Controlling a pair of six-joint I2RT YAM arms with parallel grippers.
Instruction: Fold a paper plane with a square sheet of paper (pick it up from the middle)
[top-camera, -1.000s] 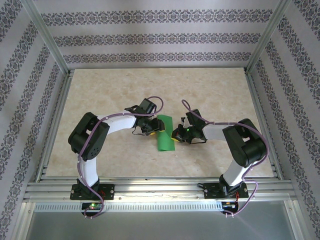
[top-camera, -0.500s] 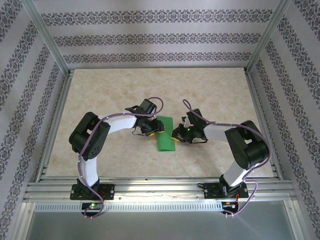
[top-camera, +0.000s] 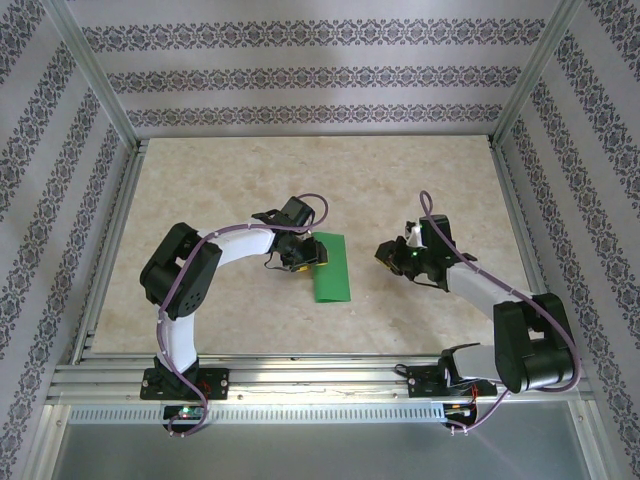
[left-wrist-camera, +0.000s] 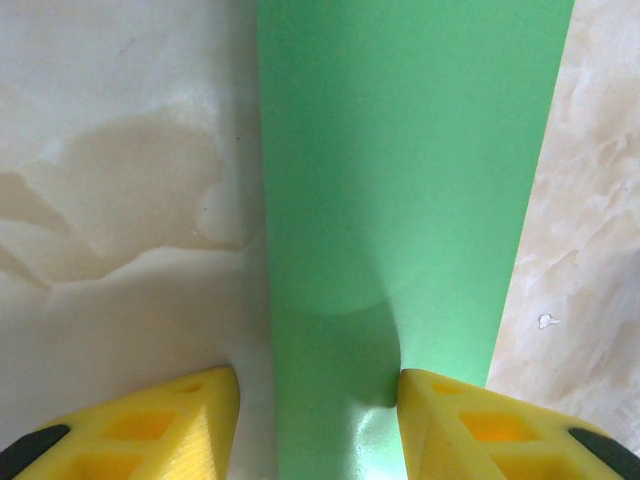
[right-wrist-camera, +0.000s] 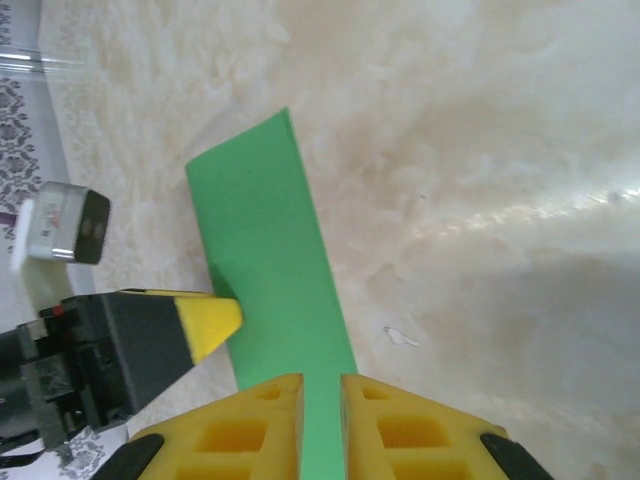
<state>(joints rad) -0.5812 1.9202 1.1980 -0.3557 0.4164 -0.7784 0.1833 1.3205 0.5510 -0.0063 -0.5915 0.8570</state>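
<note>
Though perhaps doubled, slim green paper (top-camera: 333, 270)

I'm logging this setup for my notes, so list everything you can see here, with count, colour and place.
green paper: one, bright green, folded into a narrow strip, flat at the table's middle
table: one, beige marbled, under everything
walls: three, white with grey floral bands, around the table
metal frame: one, silver, along the table's edges
left gripper: one, yellow fingers, open, over the paper's left edge
right gripper: one, yellow fingers, narrowly apart, empty, right of the paper
</note>
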